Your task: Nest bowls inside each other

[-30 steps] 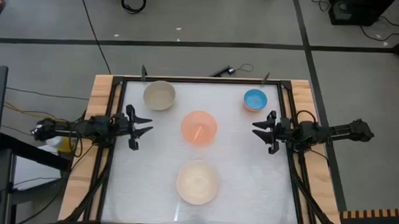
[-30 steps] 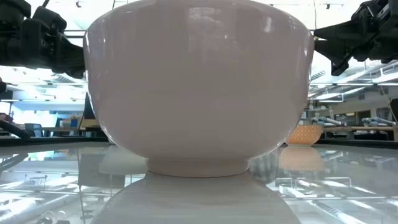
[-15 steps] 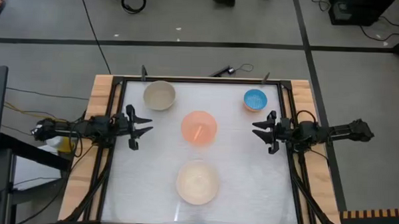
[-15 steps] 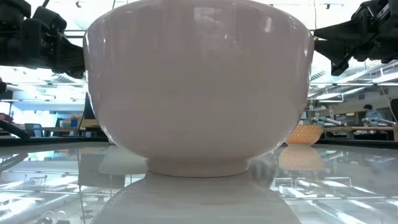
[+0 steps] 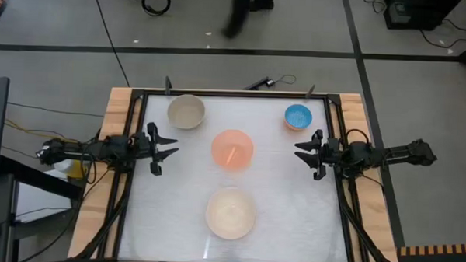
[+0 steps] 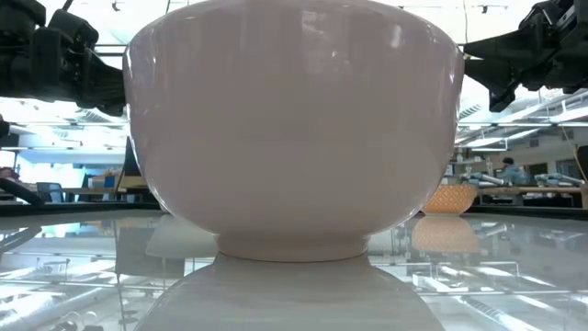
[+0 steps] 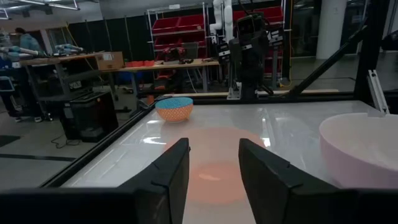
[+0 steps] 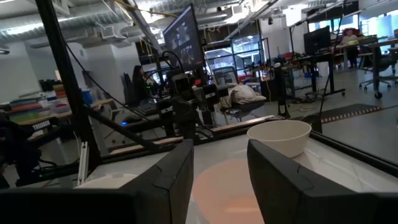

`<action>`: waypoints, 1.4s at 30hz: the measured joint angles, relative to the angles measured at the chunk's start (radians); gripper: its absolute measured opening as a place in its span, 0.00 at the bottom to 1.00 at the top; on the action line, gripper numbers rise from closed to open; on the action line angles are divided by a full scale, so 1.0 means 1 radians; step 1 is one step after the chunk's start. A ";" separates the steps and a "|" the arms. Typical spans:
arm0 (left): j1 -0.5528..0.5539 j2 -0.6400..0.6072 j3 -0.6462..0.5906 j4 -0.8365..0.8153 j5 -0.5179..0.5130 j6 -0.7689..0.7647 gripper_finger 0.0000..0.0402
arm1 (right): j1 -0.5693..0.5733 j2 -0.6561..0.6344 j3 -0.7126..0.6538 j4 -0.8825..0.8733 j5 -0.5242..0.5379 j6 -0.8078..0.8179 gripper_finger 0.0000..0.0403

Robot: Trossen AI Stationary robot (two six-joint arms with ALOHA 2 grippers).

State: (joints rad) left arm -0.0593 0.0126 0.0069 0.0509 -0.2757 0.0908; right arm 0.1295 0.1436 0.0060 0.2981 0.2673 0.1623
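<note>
Four bowls stand apart on their bases on the white table [image 5: 292,219]. The beige-tan bowl [image 5: 186,111] is at the far left, the small blue bowl [image 5: 298,116] at the far right, the peach-orange bowl [image 5: 232,150] in the middle, and the cream-white bowl [image 5: 231,213] near the front edge, where it fills the low view [image 6: 294,129]. My left gripper [image 5: 170,148] hovers open at the left edge, pointing level at the peach-orange bowl [image 7: 214,174]. My right gripper [image 5: 298,150] hovers open at the right edge, facing it [image 8: 227,180]. Neither holds anything.
A black frame [image 5: 234,93] runs round the table, with wooden strips [image 5: 113,127] outside it on both sides. Open table surface lies between the bowls and in front of each gripper. A person [image 5: 241,11] is on the floor beyond the far edge.
Both arms and all the bowls have kept still. A person has walked along the floor beyond the table's far edge.
</note>
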 joint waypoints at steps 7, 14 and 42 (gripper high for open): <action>0.000 0.000 0.000 0.000 0.000 0.000 0.35 | 0.000 0.000 0.000 0.000 0.000 0.000 0.39; 0.000 0.000 0.000 0.006 -0.001 0.000 0.35 | -0.012 0.000 0.000 0.048 0.084 -0.006 0.39; 0.001 0.001 0.000 0.144 -0.025 -0.070 0.35 | -0.048 0.015 0.000 0.085 0.423 0.055 0.39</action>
State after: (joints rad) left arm -0.0588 0.0132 0.0069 0.1946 -0.3006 0.0207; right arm 0.0819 0.1582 0.0060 0.3829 0.6901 0.2172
